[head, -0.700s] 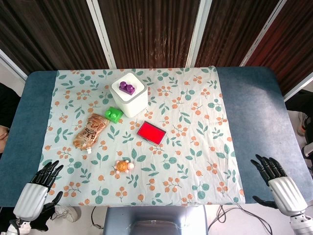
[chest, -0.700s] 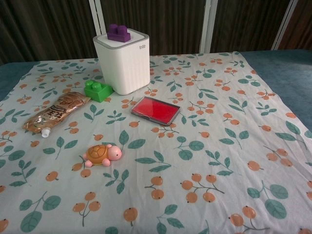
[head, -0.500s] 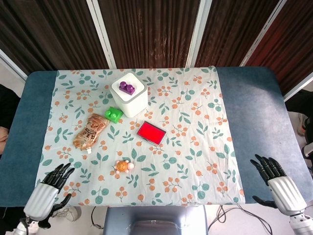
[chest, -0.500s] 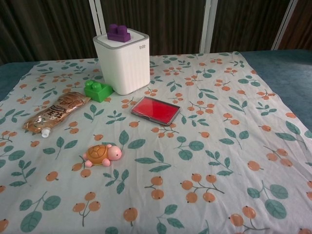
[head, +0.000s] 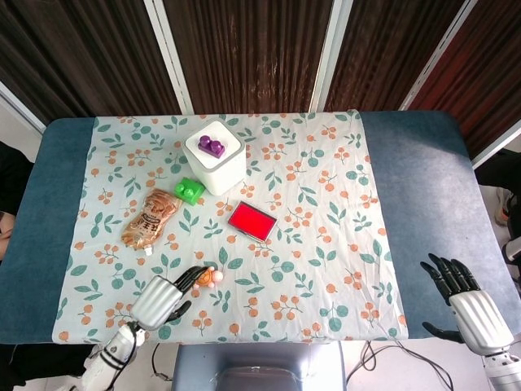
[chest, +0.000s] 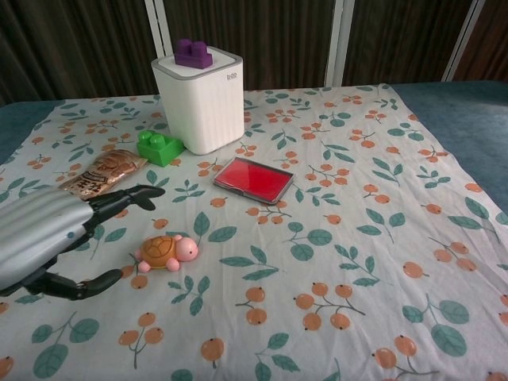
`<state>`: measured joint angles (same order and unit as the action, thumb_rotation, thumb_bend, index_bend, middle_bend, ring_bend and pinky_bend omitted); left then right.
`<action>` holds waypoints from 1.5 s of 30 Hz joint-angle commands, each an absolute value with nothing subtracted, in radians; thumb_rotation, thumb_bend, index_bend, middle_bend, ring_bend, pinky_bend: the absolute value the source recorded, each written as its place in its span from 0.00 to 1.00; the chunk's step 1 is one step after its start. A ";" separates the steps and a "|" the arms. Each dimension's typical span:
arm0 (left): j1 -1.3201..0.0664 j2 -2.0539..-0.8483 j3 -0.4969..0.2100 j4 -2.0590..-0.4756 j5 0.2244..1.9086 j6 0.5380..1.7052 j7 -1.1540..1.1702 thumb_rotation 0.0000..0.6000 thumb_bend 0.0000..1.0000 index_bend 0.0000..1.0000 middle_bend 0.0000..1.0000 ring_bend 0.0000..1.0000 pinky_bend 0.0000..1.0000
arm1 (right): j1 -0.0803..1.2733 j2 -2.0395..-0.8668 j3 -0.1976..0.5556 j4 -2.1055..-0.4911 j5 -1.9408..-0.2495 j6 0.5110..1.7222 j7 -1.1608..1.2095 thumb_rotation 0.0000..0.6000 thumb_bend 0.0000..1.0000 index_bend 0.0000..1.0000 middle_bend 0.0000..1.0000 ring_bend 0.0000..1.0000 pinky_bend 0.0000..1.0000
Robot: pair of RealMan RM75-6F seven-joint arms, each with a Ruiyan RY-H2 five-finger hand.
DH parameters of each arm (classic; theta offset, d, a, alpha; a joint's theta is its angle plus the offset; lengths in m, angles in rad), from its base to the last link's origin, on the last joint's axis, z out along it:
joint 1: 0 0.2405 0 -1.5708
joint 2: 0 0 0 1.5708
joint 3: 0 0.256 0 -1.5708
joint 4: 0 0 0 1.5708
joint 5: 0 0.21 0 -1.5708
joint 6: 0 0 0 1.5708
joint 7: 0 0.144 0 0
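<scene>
While the left hand [head: 167, 296] hangs low over the near-left part of the floral cloth [head: 326, 204], its fingers are spread apart and hold nothing, with the fingertips just short of the toy turtle [head: 205, 277]; in the chest view the thumb curves below and the fingers reach above, so the turtle [chest: 167, 252] sits just beyond an open span, a pose that suits closing around it from the side. That turtle rests upright on the cloth, apart from everything else, near the front edge and between the brown snack pouch [head: 150, 218] and the red flat case [head: 251, 221]. Farther back, a green block [head: 190, 191] lies just beside the white container [head: 216, 162], which carries a purple block [head: 212, 147] on its lid, so the lid serves as a small platform. Off to the other side, the right hand [head: 464, 298] stays out of the chest view and shows only in the head view, over the bare blue table [head: 423, 163] at the near-right corner, fingers extended and apart, touching nothing and well away from all the objects.
</scene>
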<state>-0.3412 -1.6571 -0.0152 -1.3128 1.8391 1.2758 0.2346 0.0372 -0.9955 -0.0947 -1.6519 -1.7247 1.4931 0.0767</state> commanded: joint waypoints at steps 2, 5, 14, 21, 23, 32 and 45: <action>-0.399 -1.726 -0.062 -1.268 1.776 1.208 0.288 1.00 0.33 0.13 0.23 1.00 1.00 | 0.038 -0.993 -0.091 -1.651 -1.717 1.491 0.080 1.00 0.18 0.00 0.00 0.00 0.00; -0.420 -1.750 -0.066 -1.249 1.747 1.174 0.296 1.00 0.33 0.14 0.24 1.00 1.00 | 0.038 -0.992 -0.090 -1.651 -1.714 1.490 0.083 1.00 0.18 0.00 0.00 0.00 0.00; -0.444 -1.780 -0.052 -1.182 1.712 1.165 0.356 1.00 0.33 0.26 0.26 1.00 1.00 | 0.038 -0.986 -0.086 -1.648 -1.711 1.496 0.093 1.00 0.18 0.00 0.00 0.00 0.00; -0.445 -1.788 -0.035 -1.151 1.724 1.196 0.381 1.00 0.33 0.36 0.35 1.00 1.00 | 0.037 -0.984 -0.088 -1.650 -1.716 1.498 0.092 1.00 0.18 0.00 0.00 0.00 0.00; -0.446 -1.791 -0.031 -1.142 1.717 1.194 0.382 1.00 0.33 0.39 0.39 1.00 1.00 | 0.035 -0.984 -0.087 -1.651 -1.716 1.502 0.092 1.00 0.18 0.00 0.00 0.00 0.00; -0.466 -1.826 -0.022 -1.060 1.702 1.201 0.364 1.00 0.33 0.50 0.57 1.00 1.00 | 0.032 -0.984 -0.088 -1.650 -1.720 1.509 0.091 1.00 0.18 0.00 0.00 0.00 0.00; -0.478 -1.904 -0.018 -0.904 1.708 1.280 0.357 1.00 0.38 0.87 1.00 1.00 1.00 | 0.033 -0.984 -0.087 -1.650 -1.719 1.504 0.092 1.00 0.18 0.00 0.00 0.00 0.00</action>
